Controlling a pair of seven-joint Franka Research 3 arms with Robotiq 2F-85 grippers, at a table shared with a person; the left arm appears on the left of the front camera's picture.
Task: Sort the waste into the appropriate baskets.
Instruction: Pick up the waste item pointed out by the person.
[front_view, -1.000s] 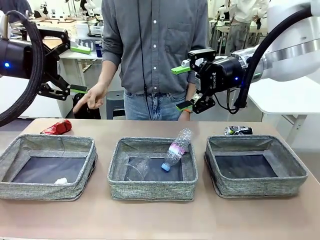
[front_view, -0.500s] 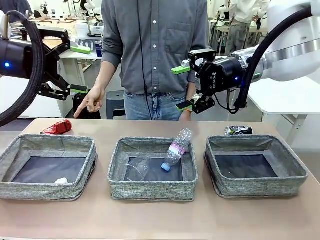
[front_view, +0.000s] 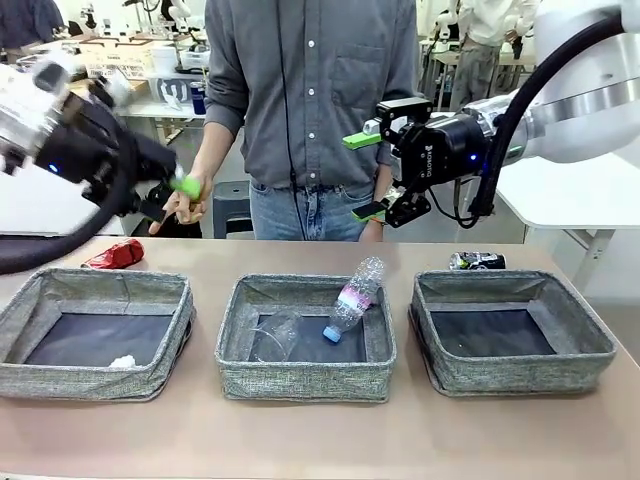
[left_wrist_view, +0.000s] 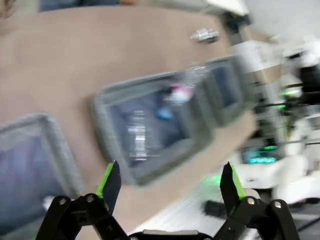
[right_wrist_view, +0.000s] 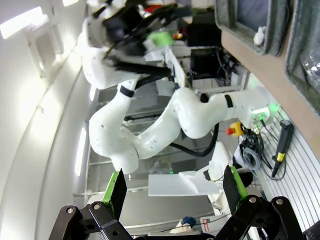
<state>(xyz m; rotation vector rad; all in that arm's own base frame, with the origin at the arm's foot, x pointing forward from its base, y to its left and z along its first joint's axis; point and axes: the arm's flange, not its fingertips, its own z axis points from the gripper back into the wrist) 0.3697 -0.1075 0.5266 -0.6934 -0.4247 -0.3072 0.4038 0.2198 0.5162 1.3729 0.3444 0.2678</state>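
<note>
The left claw (front_view: 172, 195) hangs blurred in the front view, one green pad just beside the person's hand (front_view: 186, 205). In its own wrist view the left claw (left_wrist_view: 170, 182) is spread wide with nothing between its fingers. The right claw (front_view: 365, 176) sits high above the bench (front_view: 320, 440), pointing sideways toward the person's waist. Its two green-tipped fingers are also spread wide and hold nothing, as in its wrist view (right_wrist_view: 174, 190).

Down and slightly left of the right claw stands the middle basket (front_view: 305, 380). The clear plastic bottle (front_view: 355, 298) leans inside it, blue cap down on the dark bottom, its base propped up on the far rim. The clear plastic cup (front_view: 278, 335) lies in the same basket, on the bottle's side away from the right claw. Below and to the right of that claw is the right basket (front_view: 520, 375), and the dark can (front_view: 477, 261) lies on the bench just behind its far wall.

Below the left claw is the left basket (front_view: 90, 380), with the small white paper ball (front_view: 122, 361) at its near wall. The red can (front_view: 113, 256) lies on the bench just behind this basket, below and a little left of the left claw. From the left wrist, the middle basket (left_wrist_view: 107, 107) lies ahead of the fingers, very blurred, with the bottle's pink label (left_wrist_view: 180, 92) inside it.
</note>
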